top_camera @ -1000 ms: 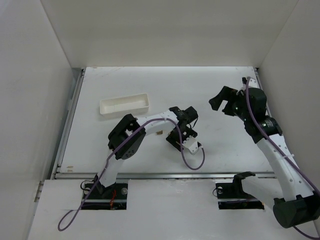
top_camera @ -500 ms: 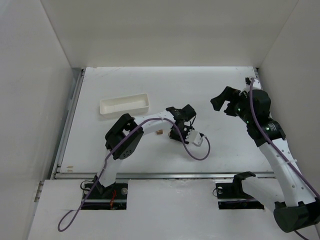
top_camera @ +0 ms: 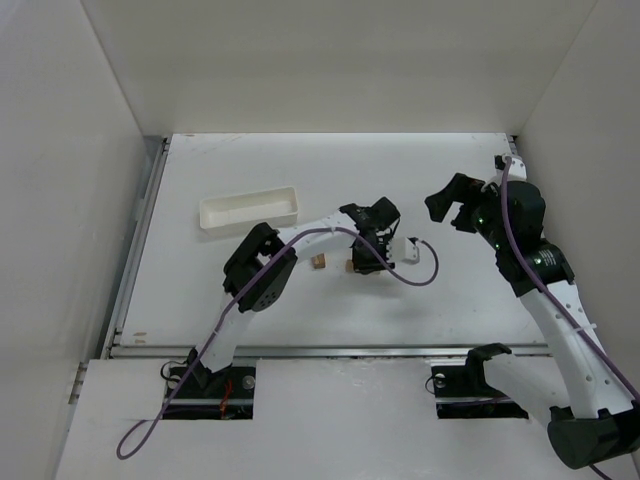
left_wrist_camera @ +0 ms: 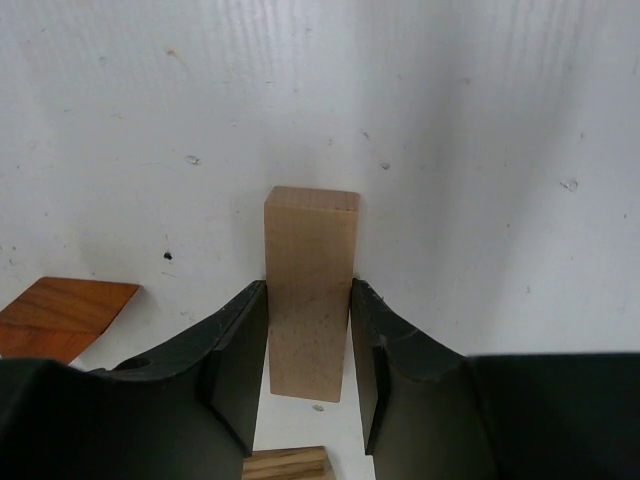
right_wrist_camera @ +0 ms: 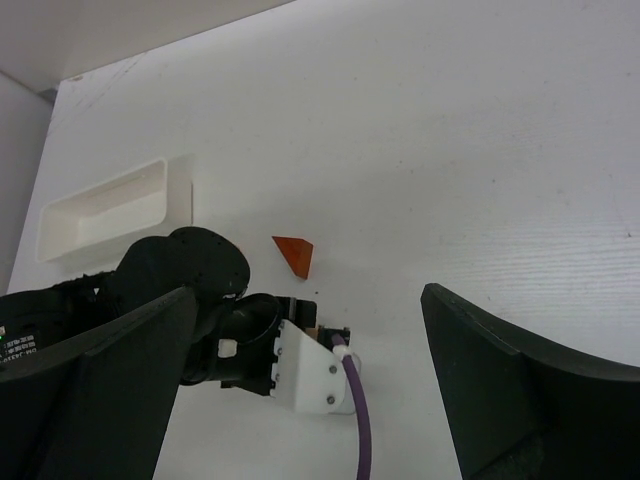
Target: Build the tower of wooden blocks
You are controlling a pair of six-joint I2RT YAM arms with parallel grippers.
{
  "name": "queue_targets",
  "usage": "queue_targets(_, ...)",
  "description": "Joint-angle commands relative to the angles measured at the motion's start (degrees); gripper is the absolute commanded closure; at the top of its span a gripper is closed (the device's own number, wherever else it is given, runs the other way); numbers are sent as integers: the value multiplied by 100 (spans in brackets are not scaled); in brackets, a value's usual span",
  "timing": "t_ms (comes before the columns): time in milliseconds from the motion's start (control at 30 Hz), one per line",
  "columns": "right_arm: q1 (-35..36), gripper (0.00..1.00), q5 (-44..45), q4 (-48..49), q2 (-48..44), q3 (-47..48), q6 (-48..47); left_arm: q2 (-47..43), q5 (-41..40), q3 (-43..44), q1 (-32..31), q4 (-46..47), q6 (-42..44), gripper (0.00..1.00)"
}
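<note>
Presently | left fingers (left_wrist_camera: pixel 235 365) are clamping light tan rectangular wooden block (left_wrist_camera: pixel 310 270) near its middle | right fingers (right_wrist_camera: pixel 500 370) are gaping, empty

White worktop (top_camera: pixel 300 170), lightly speckled under the left fingers (left_wrist_camera: pixel 238 360). Plain white walls (top_camera: pixel 330 60) enclose it beyond them and on both sides. Metal rail (top_camera: pixel 330 349) along near edge. Even, diffuse light.

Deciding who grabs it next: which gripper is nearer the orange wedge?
Left. The left gripper sits beside the orange wedge, jaws around a tan block; the right gripper hangs far off.
</note>
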Motion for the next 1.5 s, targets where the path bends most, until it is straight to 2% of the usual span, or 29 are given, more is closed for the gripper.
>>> queue_targets(0, -9, 0, 38, 196, -81, 127, -78, 287, 89, 24, 31, -54, -1039, 77)
queue_targets(233, -9, 0, 38, 196, -134, 127, -78, 234, -87, -353, 294, 263, -2138, 77)
queue_targets(333, -9, 0, 38, 196, -134, 127, -78, 173, -499, -537, 294, 473, -2139, 77)
queue_targets(733, -9, 0, 38, 143, -187, 127, -78, 6, -1423, -854, -48, 799, -1453, 74)
queue_targets(867, -9, 0, 38, 143, -187, 127, -78, 6, -1424, -793, -48, 799, -1313, 72)
queue_targets(967, -9, 0, 38, 143, -248, 74, -78, -47, -1353, -793, -48, 685, -1129, 67)
queue_targets(1233, -9, 0, 38, 143, -248, 74, -78, -108, -950, -793, -101, 440, -364, 66)
queue_targets(1367, -9, 0, 38, 143, -301, 74, -78, -56, -598, -731, -101, 246, -302, 57)
queue_targets(1400, -9, 0, 38, 143, -301, 74, -78, -56, -545, -731, -101, 193, -354, 50)
queue_targets(1467, -9, 0, 38, 91, -354, 74, -78, -56, -475, -731, -101, 193, -442, 43)
